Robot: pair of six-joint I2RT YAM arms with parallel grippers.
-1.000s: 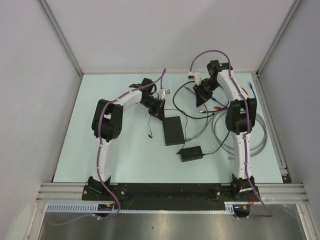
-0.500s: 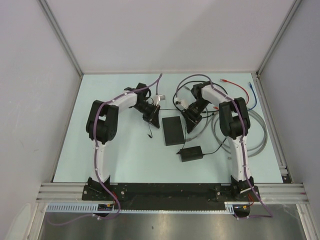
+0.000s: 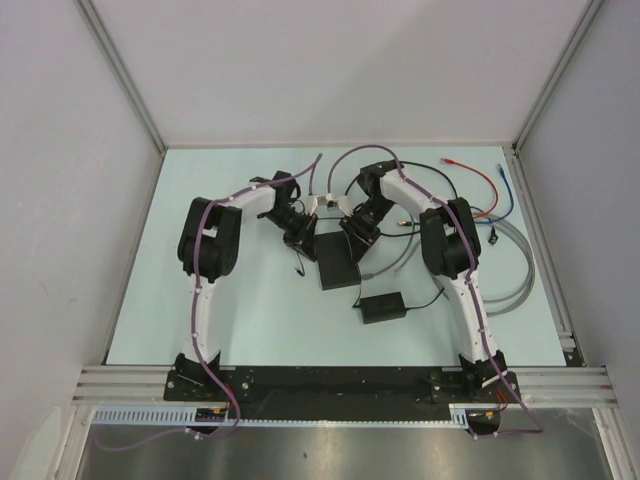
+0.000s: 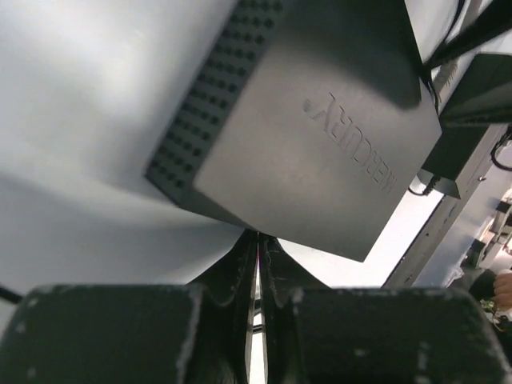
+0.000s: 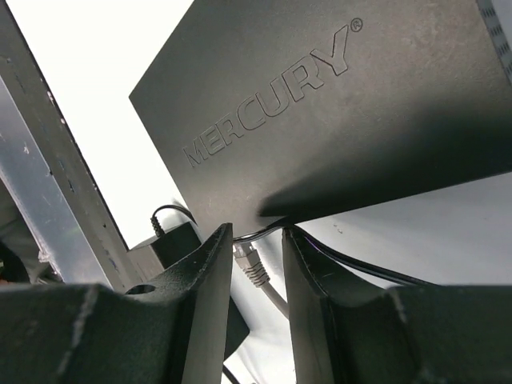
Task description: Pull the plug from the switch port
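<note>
The switch is a flat black box [image 3: 338, 264] marked MERCURY, in the middle of the table. It fills the left wrist view [image 4: 320, 120] and the right wrist view [image 5: 336, 104]. My left gripper [image 3: 305, 243] is shut and empty, its tips [image 4: 258, 234] at the box's left edge. My right gripper [image 3: 357, 238] is open at the box's far right edge. Its fingers [image 5: 210, 272] stand either side of a grey plug [image 5: 252, 268] that meets the box's edge, without touching it. A thin black wire [image 5: 360, 264] crosses there too. The port itself is hidden.
A black power-adapter brick [image 3: 382, 306] lies in front and to the right of the switch, and shows in the right wrist view [image 5: 172, 240]. Grey cable [image 3: 510, 285] loops at the right. Red and blue leads [image 3: 490, 195] lie at the back right. Walls enclose the table on three sides.
My right arm has swung from the back right down to the switch's right edge. My left gripper has closed in on the switch's left edge. The switch has shifted slightly left.
</note>
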